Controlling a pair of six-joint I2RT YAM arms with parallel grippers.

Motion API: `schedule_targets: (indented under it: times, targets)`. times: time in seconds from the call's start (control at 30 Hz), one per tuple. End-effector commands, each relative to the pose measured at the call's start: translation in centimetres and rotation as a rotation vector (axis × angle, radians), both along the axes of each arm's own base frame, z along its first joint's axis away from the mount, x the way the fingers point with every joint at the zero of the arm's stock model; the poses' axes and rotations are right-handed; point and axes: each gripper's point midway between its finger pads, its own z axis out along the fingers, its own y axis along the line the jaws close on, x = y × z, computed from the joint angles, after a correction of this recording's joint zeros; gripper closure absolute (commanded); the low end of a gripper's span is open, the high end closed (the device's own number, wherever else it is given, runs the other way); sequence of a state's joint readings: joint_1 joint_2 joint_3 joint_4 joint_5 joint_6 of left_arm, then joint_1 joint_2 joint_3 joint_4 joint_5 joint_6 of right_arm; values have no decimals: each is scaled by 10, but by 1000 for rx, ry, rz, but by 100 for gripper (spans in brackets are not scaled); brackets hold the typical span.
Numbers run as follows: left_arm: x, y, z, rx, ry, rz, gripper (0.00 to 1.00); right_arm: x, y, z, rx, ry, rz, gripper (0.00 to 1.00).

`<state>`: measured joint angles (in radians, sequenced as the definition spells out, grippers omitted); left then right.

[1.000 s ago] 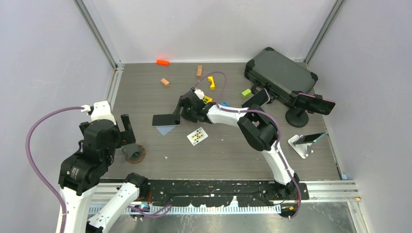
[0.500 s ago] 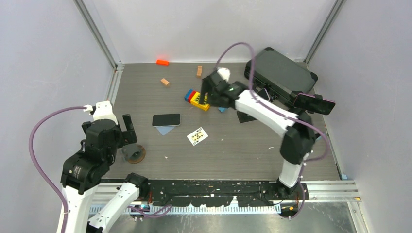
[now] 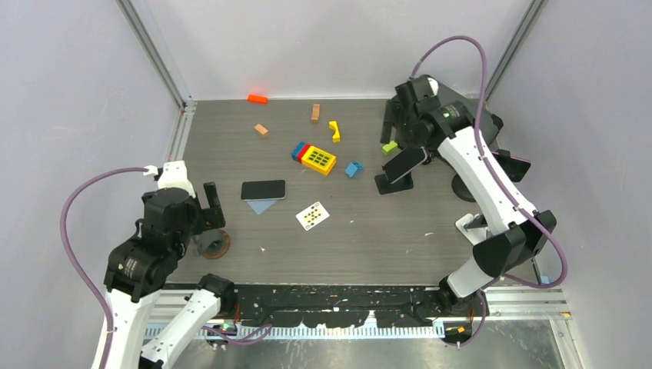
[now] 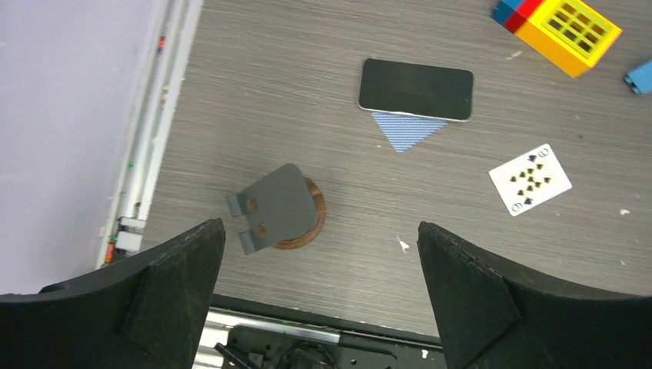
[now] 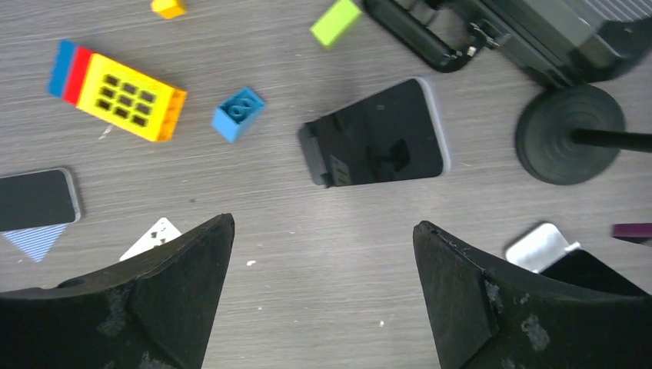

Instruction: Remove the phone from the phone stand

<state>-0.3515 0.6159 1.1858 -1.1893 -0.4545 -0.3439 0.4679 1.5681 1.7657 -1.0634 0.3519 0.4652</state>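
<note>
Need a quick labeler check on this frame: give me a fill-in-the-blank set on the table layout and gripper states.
1. The card under the flat phone is ___.
2. The playing card lies face ___.
3. The propped phone leans on a ___ stand.
4. The left gripper and right gripper are both ___.
Missing words: blue; up; black; open.

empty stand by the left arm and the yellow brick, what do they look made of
Empty stand: matte grey plate, probably plastic or painted metal, on a round brown base that looks like wood or cork. Yellow brick: smooth moulded plastic, judging by its even colour and grid of square holes.
</note>
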Motion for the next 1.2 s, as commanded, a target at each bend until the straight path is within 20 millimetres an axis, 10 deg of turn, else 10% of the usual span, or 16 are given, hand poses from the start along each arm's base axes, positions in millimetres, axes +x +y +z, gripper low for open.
schedule_targets:
  times: [0.0,0.23,1.17]
  targets:
    - [15,-32,-1,-81,-8,-131,0,-9,-38,-1,-4,77,20,8]
    - [13,-56,-10,-127,24,-265,0,4,-84,-16,-59,137,-46,9]
    - [14,-61,-9,-155,-27,-290,0,39,-75,-80,131,282,75,41]
